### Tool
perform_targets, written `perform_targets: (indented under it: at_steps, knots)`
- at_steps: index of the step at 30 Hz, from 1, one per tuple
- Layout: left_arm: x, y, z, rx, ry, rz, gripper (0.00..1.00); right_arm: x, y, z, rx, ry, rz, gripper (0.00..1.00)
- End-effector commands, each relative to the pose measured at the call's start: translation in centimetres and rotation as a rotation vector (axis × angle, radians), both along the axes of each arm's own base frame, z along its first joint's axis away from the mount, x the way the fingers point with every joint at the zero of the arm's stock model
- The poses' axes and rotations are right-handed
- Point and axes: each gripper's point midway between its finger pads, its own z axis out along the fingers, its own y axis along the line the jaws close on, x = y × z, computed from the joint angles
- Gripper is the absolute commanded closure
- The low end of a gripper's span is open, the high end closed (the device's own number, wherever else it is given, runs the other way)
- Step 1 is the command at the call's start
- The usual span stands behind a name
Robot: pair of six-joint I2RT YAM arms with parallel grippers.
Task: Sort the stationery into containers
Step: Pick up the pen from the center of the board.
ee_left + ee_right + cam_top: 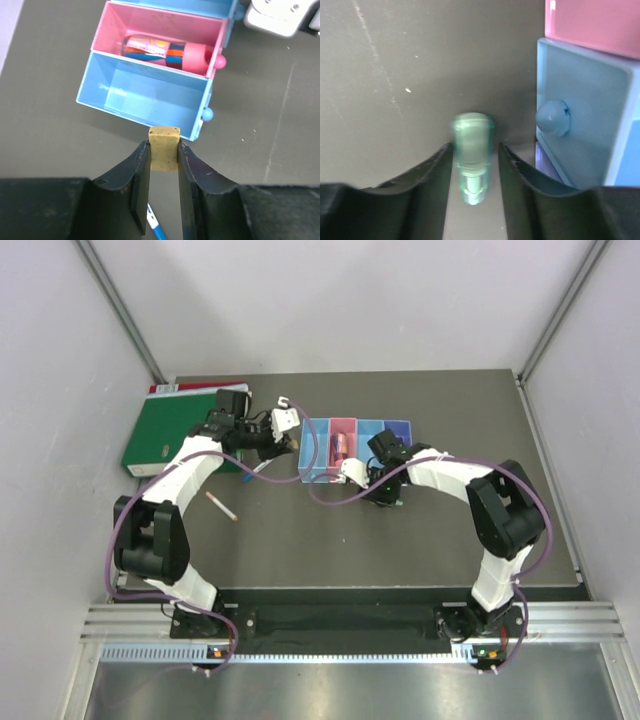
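My left gripper (164, 152) is shut on a small tan eraser block (164, 140), held just off the near wall of the first light blue bin (145, 95) of the containers (355, 448). The pink bin (165, 25) beside it holds a pink, orange and blue tube (167, 51). My right gripper (475, 150) is low at the containers' near end, open around a translucent green marker (472, 132) that is blurred; the left finger is against it and a thin gap shows at the right finger. In the top view the left gripper (275, 445) is left of the bins and the right gripper (387, 492) is in front of them.
A white pen with a blue end (157, 231) lies under my left gripper. A white pen with an orange end (222, 506) lies on the table left of centre. A large green binder (170, 430) lies at the back left. Metal frame posts stand at the table's back corners.
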Motion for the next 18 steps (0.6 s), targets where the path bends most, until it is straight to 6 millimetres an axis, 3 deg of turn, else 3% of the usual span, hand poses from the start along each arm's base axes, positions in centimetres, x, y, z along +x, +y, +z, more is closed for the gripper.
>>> perform_targets:
  at_steps: [1, 4, 9, 15, 18]
  knots:
    - [1.6, -0.7, 3.4, -0.101, -0.089, 0.042, 0.96, 0.3, 2.1, 0.6, 0.048, -0.017, 0.033, 0.74]
    - [2.5, -0.9, 3.5, -0.135, -0.070, 0.089, 0.96, -0.2, 2.2, 0.6, 0.047, -0.010, 0.027, 0.88]
    - [4.1, -1.4, 4.0, -0.211, -0.049, 0.153, 0.96, -0.9, 2.0, 0.7, 0.042, -0.008, 0.016, 0.99]
    - [5.5, -1.9, 3.1, -0.269, 0.015, 0.218, 0.96, -1.2, 1.6, 2.6, 0.059, -0.041, -0.029, 1.00]
    - [5.9, -2.3, 2.4, -0.304, 0.087, 0.257, 0.97, -0.9, 1.6, 4.9, 0.088, -0.085, -0.062, 1.00]
